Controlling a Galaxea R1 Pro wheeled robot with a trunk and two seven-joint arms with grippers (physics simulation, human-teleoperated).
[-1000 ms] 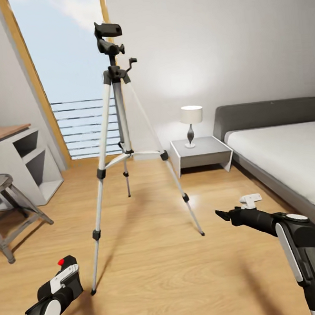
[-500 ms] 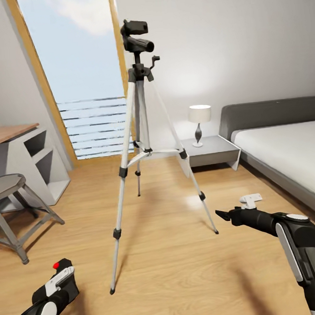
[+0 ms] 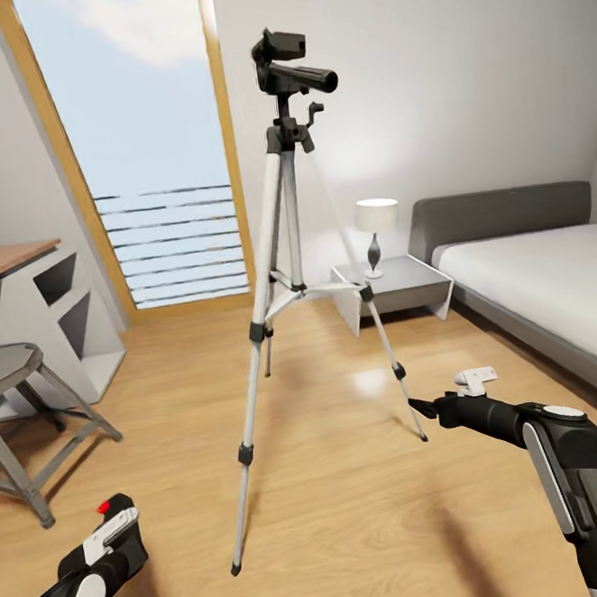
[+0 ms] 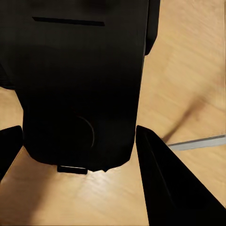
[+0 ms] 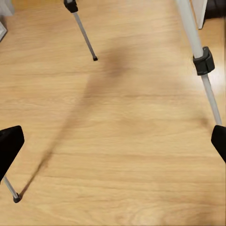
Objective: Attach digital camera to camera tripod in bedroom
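Digital camera (image 4: 80,84) sits clamped in the left gripper (image 3: 106,532) (red button showing), not yet mounted. Mid-room stands the camera tripod (image 3: 285,245), its head apparently bare. Right gripper (image 3: 421,407) hangs open, holding nothing.

- We are seeing the digital camera (image 4: 80,84) running off the left wrist frame's edge, its front hidden.
- Our right gripper's fingertips (image 5: 10,146) are getting clipped at the frame's sides.
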